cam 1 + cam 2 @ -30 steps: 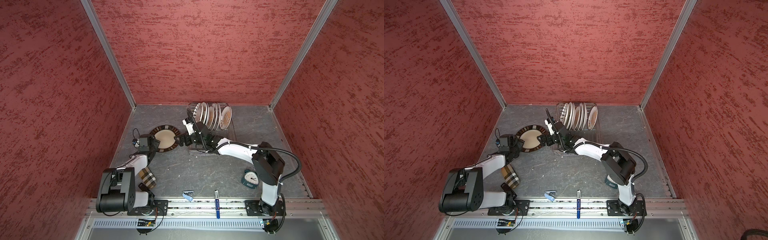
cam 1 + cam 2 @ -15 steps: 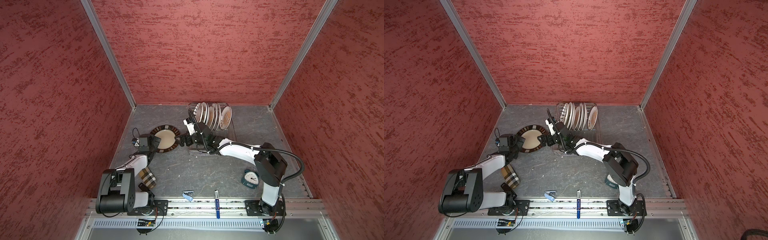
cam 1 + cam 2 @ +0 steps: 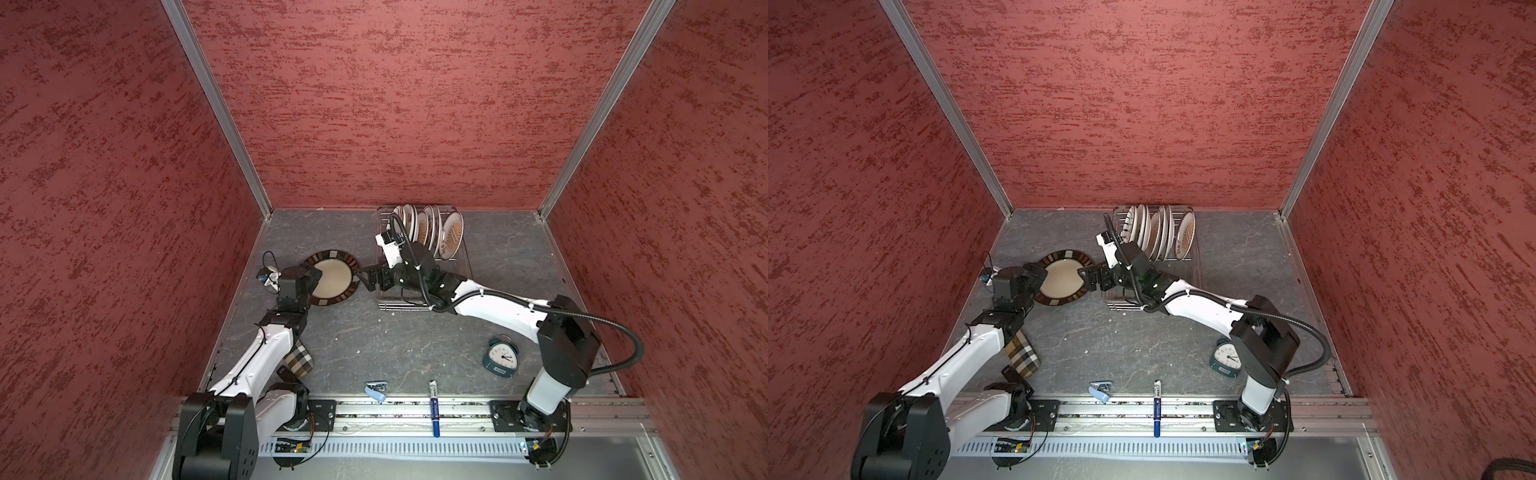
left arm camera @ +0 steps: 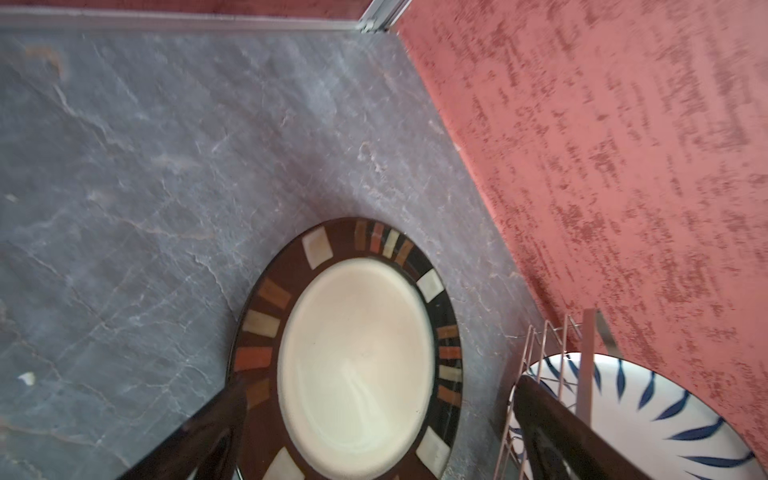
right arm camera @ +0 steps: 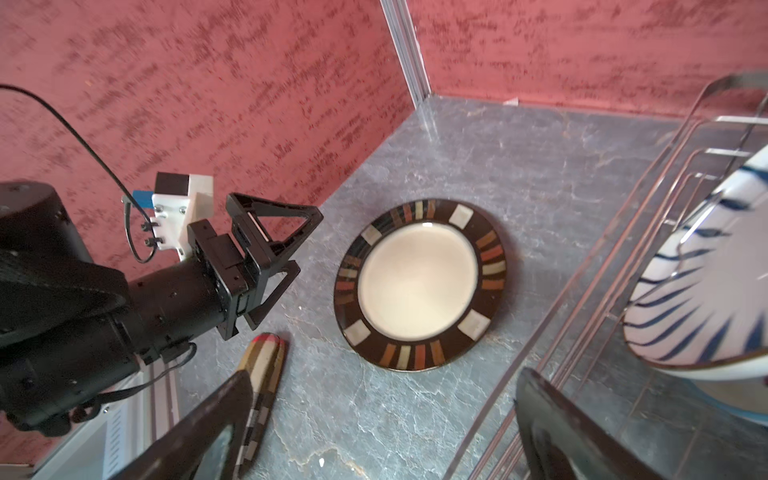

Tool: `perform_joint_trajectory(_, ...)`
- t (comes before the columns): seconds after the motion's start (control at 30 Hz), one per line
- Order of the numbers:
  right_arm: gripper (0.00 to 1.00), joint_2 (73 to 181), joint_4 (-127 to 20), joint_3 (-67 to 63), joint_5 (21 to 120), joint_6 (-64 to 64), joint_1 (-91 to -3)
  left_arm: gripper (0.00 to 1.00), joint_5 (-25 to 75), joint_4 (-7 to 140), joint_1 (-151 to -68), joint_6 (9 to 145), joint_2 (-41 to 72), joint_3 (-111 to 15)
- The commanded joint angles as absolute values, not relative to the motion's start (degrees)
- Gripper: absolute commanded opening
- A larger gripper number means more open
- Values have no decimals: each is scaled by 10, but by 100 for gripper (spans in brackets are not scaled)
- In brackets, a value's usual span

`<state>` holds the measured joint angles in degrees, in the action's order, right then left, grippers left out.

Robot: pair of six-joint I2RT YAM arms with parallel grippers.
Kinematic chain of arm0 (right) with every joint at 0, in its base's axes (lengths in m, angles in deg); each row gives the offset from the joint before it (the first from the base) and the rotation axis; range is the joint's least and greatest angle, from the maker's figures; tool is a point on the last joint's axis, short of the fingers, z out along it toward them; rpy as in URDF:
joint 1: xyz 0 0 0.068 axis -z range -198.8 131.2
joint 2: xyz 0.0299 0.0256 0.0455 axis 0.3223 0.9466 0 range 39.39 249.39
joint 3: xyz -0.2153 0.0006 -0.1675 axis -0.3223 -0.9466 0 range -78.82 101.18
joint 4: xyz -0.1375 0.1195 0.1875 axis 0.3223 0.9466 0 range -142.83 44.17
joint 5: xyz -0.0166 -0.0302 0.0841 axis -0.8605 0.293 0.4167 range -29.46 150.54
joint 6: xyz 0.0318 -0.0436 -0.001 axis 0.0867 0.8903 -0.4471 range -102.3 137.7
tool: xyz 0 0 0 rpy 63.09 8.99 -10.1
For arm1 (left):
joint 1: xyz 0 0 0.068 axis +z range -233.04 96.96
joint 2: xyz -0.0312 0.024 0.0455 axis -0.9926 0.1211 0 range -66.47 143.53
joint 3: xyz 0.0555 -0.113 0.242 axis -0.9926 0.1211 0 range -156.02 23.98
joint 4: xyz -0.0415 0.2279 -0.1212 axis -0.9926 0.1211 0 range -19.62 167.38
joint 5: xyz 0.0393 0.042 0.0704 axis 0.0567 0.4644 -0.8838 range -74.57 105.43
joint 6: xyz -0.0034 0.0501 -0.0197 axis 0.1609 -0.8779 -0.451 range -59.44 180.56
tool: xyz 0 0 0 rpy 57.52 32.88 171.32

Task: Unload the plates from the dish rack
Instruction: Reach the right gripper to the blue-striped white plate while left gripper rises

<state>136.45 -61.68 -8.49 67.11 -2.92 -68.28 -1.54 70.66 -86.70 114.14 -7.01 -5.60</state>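
A plate (image 3: 332, 277) (image 3: 1063, 277) with a dark brown patterned rim and cream centre lies flat on the grey table, left of the dish rack (image 3: 399, 305) (image 3: 1196, 266). Several plates (image 3: 451, 235) (image 3: 1185, 232) stand upright in the rack's far half; the nearest has blue dashes (image 4: 648, 415) (image 5: 698, 291). My left gripper (image 3: 311, 276) (image 4: 378, 395) (image 5: 309, 241) hovers open at the flat plate's left edge, holding nothing. My right gripper (image 3: 365, 278) (image 5: 382, 382) is open and empty between that plate's right edge and the rack.
A teal alarm clock (image 3: 501, 358) stands near the right arm's base. A plaid pouch (image 3: 300, 359) lies under the left arm. A blue marker (image 3: 434, 405) and a light-blue clip (image 3: 376, 390) lie at the front rail. Red walls enclose three sides.
My left gripper's jaws have spread wider beside the brown-rimmed plate, which stays flat on the table. The right arm has risen a little, its elbow swinging outward.
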Motion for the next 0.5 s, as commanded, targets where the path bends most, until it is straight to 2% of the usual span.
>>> perform_joint_trajectory(0.0, 99, 1316, -632, -108, 608, -34, -685, 99, -47, 722, -874, 1100, -104, -46)
perform_joint_trajectory(0.13, 99, 1256, -648, -141, 545, -36, -683, 99, 40, 696, -885, 1039, -167, -46)
perform_joint_trajectory(0.3, 99, 1179, -722, -207, 478, -20, -670, 99, 177, 569, -887, 1005, -228, -12)
perform_joint_trajectory(0.47, 99, 1174, -660, -168, 423, -37, -635, 99, 304, 376, -896, 1028, -196, 7)
